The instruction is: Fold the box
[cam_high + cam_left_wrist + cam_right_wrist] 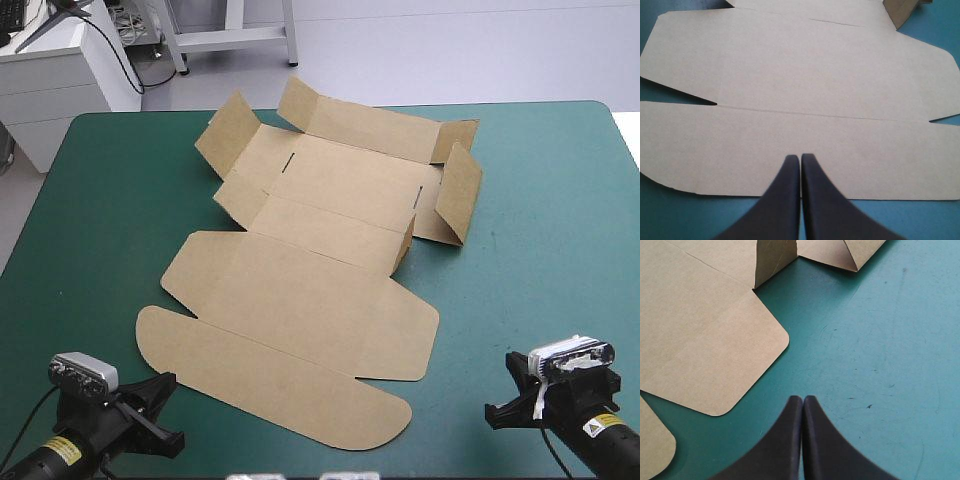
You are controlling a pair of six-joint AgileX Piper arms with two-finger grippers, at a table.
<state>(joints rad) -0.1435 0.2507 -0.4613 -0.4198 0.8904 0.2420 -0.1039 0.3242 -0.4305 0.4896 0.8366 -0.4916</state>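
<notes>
- Brown box (pixel 335 190) barely begun: far flaps (pixel 350 122) partly raised, lid panels (pixel 290 310) flat on the teal-green bench (pixel 545 230).
- Left claw (pixel 800 159) and right claw (pixel 803 400) pressed together (neither gripping board).

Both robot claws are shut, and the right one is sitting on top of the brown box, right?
Not quite. Both are shut, but the right gripper is not on the box: the right wrist view shows it over bare teal-green cover, beside the box's rounded corner.
</notes>
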